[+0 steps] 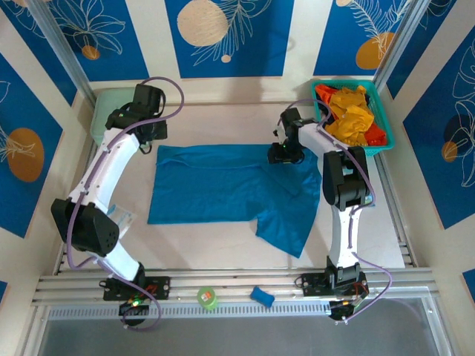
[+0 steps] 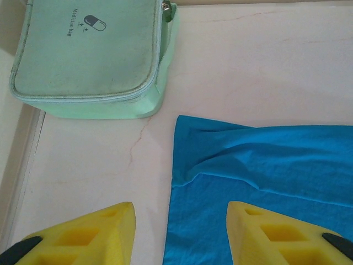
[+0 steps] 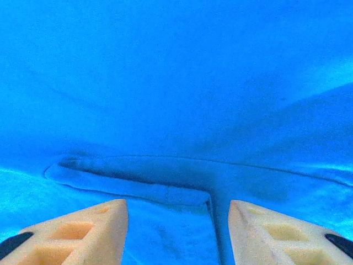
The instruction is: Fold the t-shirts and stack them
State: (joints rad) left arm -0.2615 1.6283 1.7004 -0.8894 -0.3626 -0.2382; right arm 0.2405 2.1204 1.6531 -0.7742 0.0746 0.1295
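My left pincer (image 2: 181, 232) and right pincer (image 3: 177, 232) both hover spread, pinching nothing, the blue t-shirt (image 1: 223, 185) lying flat just beneath the right one, the left high up near the medicine bag, the right seemingly lined up to grasp and fold.

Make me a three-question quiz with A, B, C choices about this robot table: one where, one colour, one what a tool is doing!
1. Where is the teal basket? A far right corner; B near left corner; C table middle.
2. What colour is the t-shirt spread flat? A red; B blue; C yellow.
3. How is the left tool? A shut on the shirt; B open, holding nothing; C shut on the basket.
Answers: A, it sits far right in the top view; B, the flat cloth is blue; B, its fingers stand apart, gripping nothing.
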